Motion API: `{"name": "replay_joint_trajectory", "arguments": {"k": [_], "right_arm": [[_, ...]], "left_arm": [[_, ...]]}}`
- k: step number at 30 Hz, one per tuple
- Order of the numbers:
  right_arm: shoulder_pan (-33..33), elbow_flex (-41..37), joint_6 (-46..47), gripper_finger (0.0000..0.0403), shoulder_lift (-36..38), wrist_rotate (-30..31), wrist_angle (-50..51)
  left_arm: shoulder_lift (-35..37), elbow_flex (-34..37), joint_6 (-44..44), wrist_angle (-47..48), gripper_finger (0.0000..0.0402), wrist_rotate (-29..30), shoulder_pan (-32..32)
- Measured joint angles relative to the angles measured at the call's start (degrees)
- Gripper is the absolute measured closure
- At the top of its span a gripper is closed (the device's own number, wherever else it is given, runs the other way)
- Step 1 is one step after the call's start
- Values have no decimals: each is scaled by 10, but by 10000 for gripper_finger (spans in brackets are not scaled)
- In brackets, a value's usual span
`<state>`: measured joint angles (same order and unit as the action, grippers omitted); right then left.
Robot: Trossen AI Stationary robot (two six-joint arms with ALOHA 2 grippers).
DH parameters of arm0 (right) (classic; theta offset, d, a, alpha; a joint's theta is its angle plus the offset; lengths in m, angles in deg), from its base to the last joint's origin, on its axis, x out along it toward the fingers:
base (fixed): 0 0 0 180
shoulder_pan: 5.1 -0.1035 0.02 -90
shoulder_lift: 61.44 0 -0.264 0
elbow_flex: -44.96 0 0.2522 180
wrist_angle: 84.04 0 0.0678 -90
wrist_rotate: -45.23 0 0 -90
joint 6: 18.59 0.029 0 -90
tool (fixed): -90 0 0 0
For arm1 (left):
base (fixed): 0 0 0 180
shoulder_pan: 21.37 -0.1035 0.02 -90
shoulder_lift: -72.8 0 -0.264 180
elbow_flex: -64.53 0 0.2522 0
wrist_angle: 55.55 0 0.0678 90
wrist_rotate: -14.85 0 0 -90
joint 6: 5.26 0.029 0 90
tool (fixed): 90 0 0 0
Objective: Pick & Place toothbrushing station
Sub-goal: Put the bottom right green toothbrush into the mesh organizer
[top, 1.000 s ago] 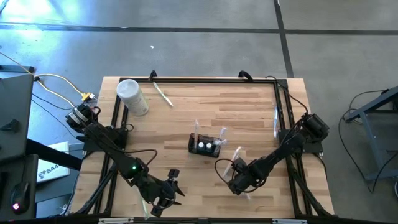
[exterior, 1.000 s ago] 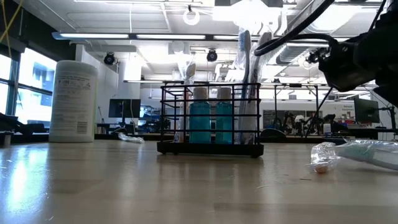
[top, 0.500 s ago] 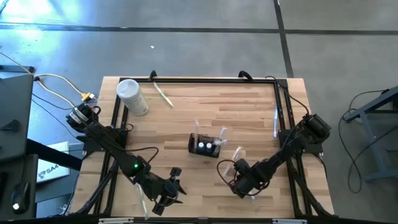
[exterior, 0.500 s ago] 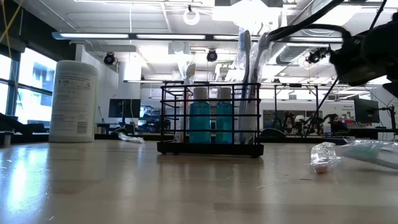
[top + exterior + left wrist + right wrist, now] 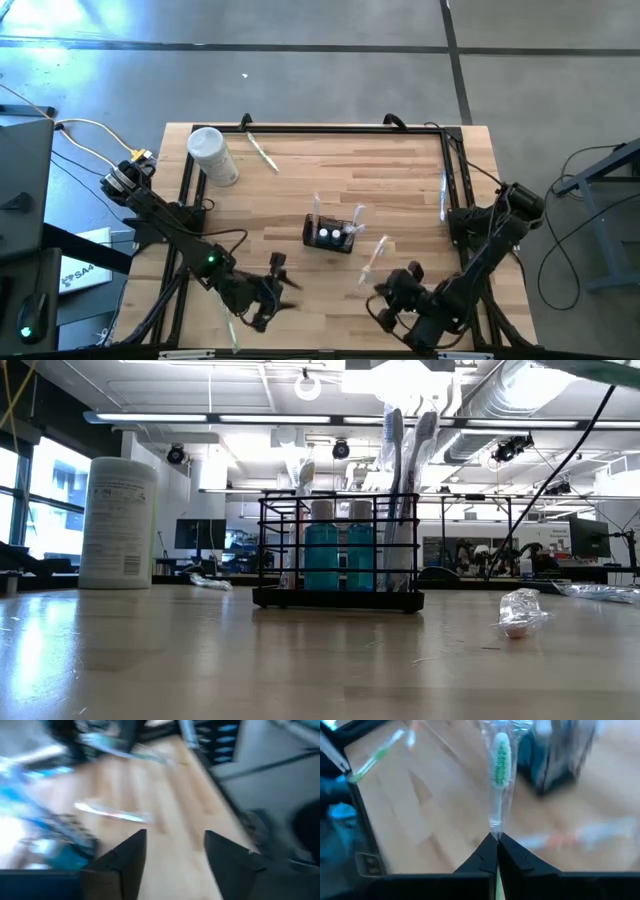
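The toothbrushing station (image 5: 330,235), a black wire holder with two blue bottles and upright toothbrushes (image 5: 338,550), stands on its base at mid-table. My right gripper (image 5: 392,290) hangs above the table near its front edge, right of the station, shut on a clear-wrapped toothbrush with green bristles (image 5: 500,760); that toothbrush's green tip (image 5: 600,368) shows at the top of the low view. My left gripper (image 5: 283,287) hovers open near the front edge, left of the station, with nothing between its fingers (image 5: 125,857). My right gripper pinches the wrapped toothbrush by its neck between its two shut fingertips. The brush sticks out ahead along the line of the fingers, bristle end toward the station. It is lifted clear of the table.
A white lidded canister (image 5: 213,155) stands at the far left corner. Loose wrapped toothbrushes lie by the canister (image 5: 262,152), at the right rail (image 5: 443,195) and right of the station (image 5: 520,612). Black frame rails (image 5: 185,190) border the table.
My right gripper has risen, turning as it went. It has carried the green wrapped toothbrush up off the table and nearly out of the low view. My left gripper has shifted a little toward the station and rolled.
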<state>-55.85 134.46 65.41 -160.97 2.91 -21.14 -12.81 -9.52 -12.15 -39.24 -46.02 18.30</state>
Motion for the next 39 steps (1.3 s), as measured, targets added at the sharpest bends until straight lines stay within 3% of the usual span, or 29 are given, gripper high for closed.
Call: {"name": "replay_joint_trajectory", "arguments": {"k": [2,5,11,15,20,39], "right_arm": [[1,0,-105,402,-3,41,-45],[2,0,-224,401,-3,100,-103],[2,1,-436,401,-3,198,-237],[9,1,-537,401,-3,215,-309],[30,1,-573,400,-2,203,-327],[99,2,-678,400,-12,122,-413]], "left_arm": [[0,0,32,-11,177,37,-11],[0,0,62,-34,136,34,-39],[-1,0,67,-103,73,-108,-96],[-8,0,67,-171,52,-145,-119],[-21,-1,67,-244,48,-164,-136],[-27,0,51,-250,48,-167,-149]]}}
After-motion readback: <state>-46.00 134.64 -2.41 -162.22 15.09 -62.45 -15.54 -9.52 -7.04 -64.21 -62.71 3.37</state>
